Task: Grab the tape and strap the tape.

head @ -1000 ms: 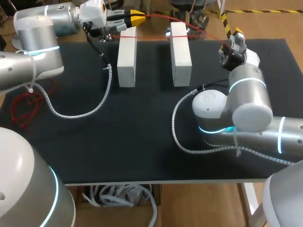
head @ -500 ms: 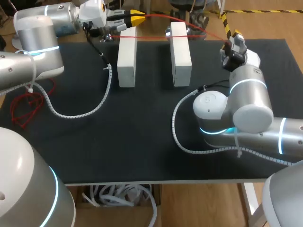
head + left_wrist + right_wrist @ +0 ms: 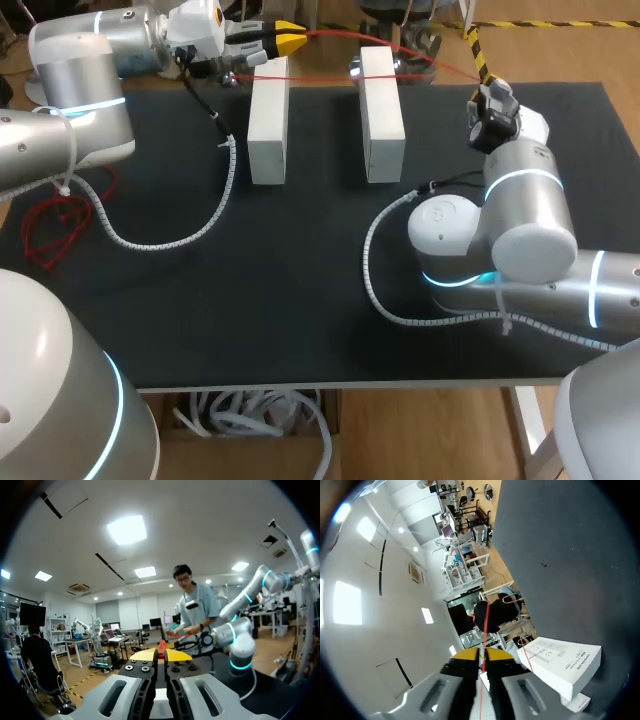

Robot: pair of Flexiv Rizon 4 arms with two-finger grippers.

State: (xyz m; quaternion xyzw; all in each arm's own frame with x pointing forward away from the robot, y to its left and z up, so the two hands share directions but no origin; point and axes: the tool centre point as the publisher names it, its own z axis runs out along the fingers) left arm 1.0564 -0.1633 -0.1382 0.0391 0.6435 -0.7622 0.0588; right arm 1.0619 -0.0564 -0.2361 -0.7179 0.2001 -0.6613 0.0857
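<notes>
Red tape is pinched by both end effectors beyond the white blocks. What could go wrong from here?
1. The red tape is thin and held only at the yellow tips of the left end effector and right end effector; under tension it may slip out.
2. It runs close to the far ends of the white blocks; a pull could snag or shift them.

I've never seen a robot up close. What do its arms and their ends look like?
Both the left arm and right arm are smooth, rounded silver-grey tubes with glowing cyan rings at the joints. A white spiral-wrapped cable trails from each. The left end effector and right end effector each have two dark fingers with bright yellow tips.
</notes>
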